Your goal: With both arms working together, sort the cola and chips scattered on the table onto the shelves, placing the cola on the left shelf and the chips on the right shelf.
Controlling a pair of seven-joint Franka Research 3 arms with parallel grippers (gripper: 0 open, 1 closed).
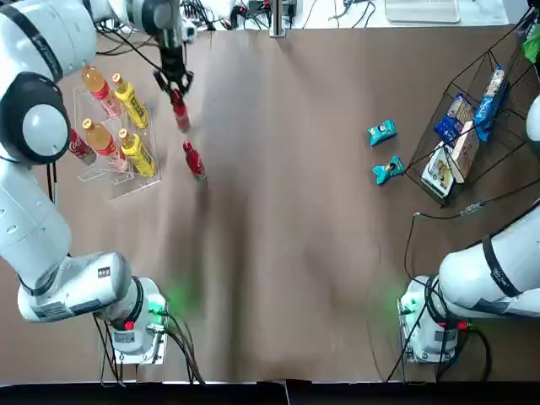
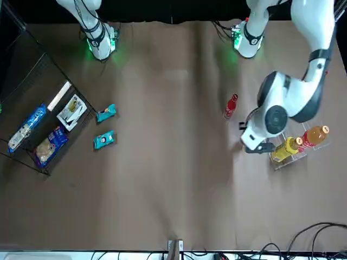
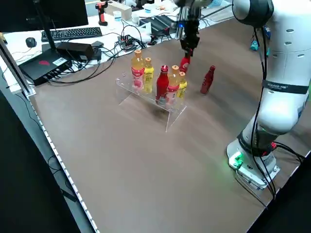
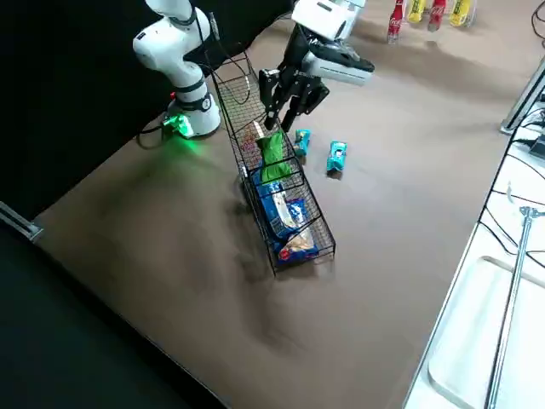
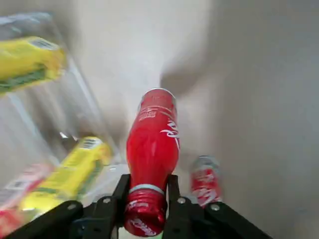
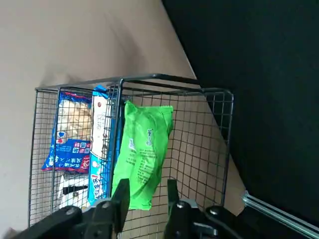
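Beside the clear transparent acrylic tiered rack, near the worktop's far left corner, the left gripper holds a small red cola bottle with a red cap between its fingers, a second small red bottle standing nearby on the brown cloth-covered worktop and a third standing in the rack. Over the black wire-mesh basket rack, toward the right edge, the right gripper holds its fingers part open above a bright green crinkly packet inside; two teal-blue snack packets lie on the worktop just beside that rack.
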